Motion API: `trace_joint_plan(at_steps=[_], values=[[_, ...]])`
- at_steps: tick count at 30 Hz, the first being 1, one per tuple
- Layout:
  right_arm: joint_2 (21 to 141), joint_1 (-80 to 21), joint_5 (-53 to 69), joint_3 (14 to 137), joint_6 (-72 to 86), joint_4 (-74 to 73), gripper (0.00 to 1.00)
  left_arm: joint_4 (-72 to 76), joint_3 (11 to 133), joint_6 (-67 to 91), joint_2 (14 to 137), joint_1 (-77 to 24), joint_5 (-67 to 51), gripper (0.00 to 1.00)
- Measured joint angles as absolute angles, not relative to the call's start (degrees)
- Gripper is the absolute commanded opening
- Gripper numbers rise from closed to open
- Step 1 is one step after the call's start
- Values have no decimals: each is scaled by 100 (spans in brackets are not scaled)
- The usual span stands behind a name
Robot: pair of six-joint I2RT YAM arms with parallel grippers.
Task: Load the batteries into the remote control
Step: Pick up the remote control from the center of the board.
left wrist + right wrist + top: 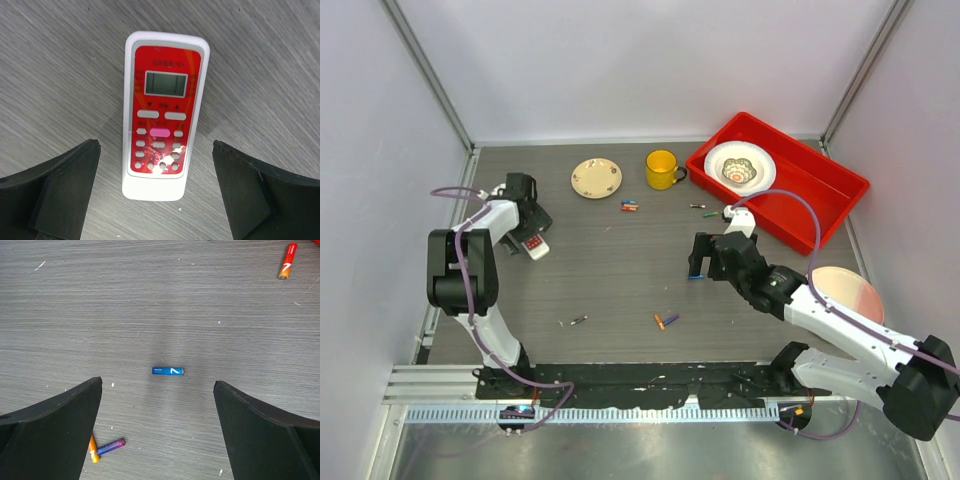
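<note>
The remote control point(162, 115) is white with a red button face and lies face up on the table at the left point(536, 246). My left gripper point(155, 143) hangs open above its lower end, one finger on either side and touching nothing. A blue battery point(168, 371) lies on the table just ahead of my open right gripper point(157, 382), which holds nothing. An orange battery point(93, 450) and a purple battery point(112, 445) touch each other near the left finger. A red-orange battery point(286, 261) lies farther off. More batteries point(630, 206) are scattered near the mug.
A yellow mug point(661, 169) and a small patterned plate point(596, 178) stand at the back. A red tray point(820, 190) holding a bowl point(739, 167) is at the back right. An orange plate point(847, 293) sits by the right arm. A silver battery point(578, 321) lies near the front.
</note>
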State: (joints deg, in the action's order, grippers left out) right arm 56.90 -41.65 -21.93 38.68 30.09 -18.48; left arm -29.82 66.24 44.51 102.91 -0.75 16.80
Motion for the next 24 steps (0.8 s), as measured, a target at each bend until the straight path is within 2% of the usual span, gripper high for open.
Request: trace_joint_plan(at_steps=[9, 14, 16, 20, 21, 24], values=[[5850, -4165, -2169, 3868, 3006, -1848, 99, -2808, 6659, 4427, 10350, 158, 1579, 80], [5850, -4165, -2171, 3865, 3009, -1848, 99, -2781, 6740, 4405, 10506, 161, 1509, 77], [5848, -4165, -2171, 3865, 3009, -1850, 99, -2777, 6740, 4403, 10516, 161, 1487, 72], [5835, -4165, -2171, 3863, 3011, -1852, 99, -2742, 6737, 4390, 10534, 161, 1463, 54], [5822, -4165, -2171, 3863, 3013, -1852, 99, -2727, 6737, 4364, 10541, 161, 1448, 44], [5782, -4165, -2171, 3863, 3013, -1852, 99, -2670, 6737, 4316, 10545, 158, 1420, 30]])
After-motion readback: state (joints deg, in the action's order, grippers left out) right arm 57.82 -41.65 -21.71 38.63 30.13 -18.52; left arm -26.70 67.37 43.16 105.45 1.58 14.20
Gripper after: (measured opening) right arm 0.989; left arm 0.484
